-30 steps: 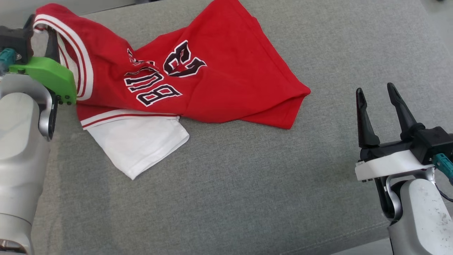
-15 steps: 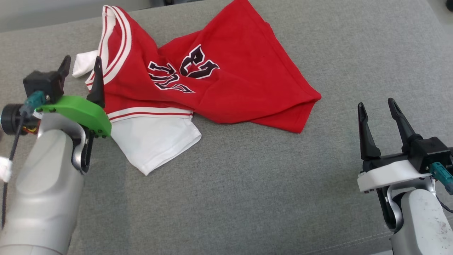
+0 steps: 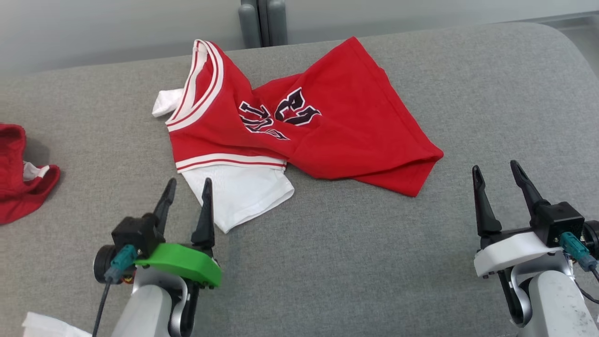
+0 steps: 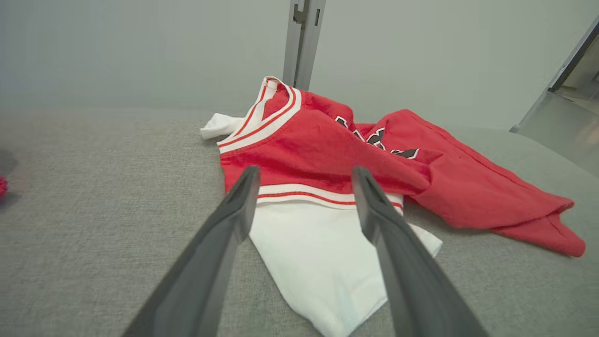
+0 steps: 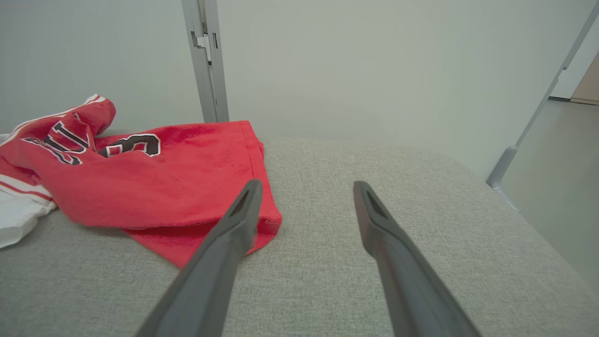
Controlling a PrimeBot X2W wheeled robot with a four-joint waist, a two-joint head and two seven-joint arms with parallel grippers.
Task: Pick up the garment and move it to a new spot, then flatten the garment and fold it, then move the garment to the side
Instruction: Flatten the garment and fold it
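The garment (image 3: 327, 135) is a red jersey with black-and-white lettering, white striped trim and white sleeves, lying crumpled on the grey cushion. It lies ahead of the fingers in the left wrist view (image 4: 327, 159) and at the left in the right wrist view (image 5: 154, 182). My left gripper (image 3: 187, 189) stands open just short of the white sleeve (image 3: 243, 194), nothing between its fingers. Far off to the right, my right gripper (image 3: 496, 171) is open and empty, a short way beyond the jersey's red hem corner (image 3: 421, 180).
A second red piece of clothing (image 3: 18, 178) lies at the cushion's left edge. A grey post (image 3: 262, 21) rises behind the cushion against a pale wall. Something white (image 3: 47, 325) shows at the lower left corner. Bare cushion (image 3: 351, 262) spreads in front of the garment.
My left gripper let go of the jersey's collar and drew back toward me, now standing open near the sleeve. The head camera tilted up, shifting the whole picture down. The right gripper stayed put.
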